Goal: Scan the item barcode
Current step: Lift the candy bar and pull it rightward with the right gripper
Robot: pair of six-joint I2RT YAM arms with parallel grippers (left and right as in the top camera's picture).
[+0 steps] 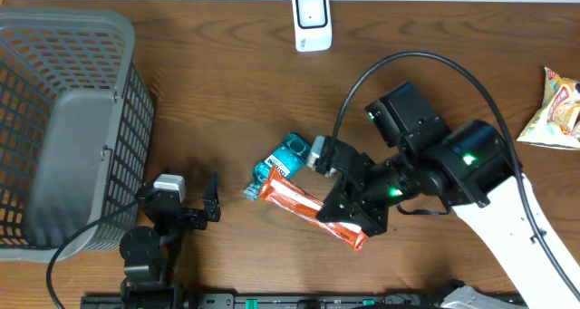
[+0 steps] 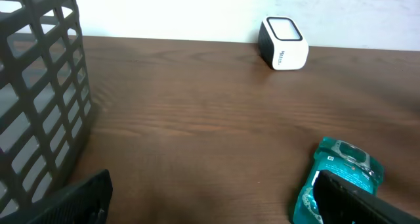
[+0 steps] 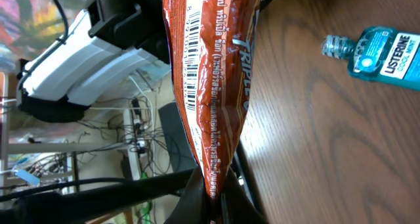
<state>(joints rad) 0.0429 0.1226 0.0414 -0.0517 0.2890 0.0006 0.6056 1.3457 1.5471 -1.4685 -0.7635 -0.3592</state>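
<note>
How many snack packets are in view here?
2. One red-orange packet is gripped by the right end effector near the middle of the table; one yellow-white bag lies at its right edge. Any under the arm would be hidden.

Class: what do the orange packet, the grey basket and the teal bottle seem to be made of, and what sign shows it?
The orange packet looks like thin glossy plastic film: it creases and shines. The grey basket seems matte moulded plastic, given its uniform lattice walls. The teal bottle is likely clear tinted plastic: glossy, see-through.
</note>
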